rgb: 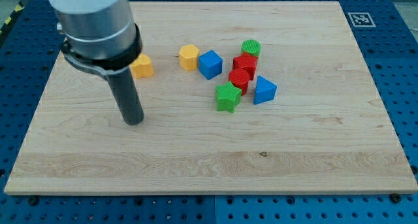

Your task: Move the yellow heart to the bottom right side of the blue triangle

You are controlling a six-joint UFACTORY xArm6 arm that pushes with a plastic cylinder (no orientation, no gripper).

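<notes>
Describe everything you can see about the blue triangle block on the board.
The blue triangle is a small solid block that looks like matte plastic, lying flat on the wooden board with one corner pointing to the view's right. It is the rightmost block of the cluster. Its left side sits against or very near the red blocks; contact cannot be confirmed. The green star lies to its left, apart from it. My tip is far off toward the view's left.

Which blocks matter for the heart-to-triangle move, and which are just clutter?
Job: yellow heart block, partly behind the arm; blue triangle block; my tip, below the heart.
Clutter: yellow hexagon block, blue cube, green cylinder, two red blocks, green star block.
</notes>
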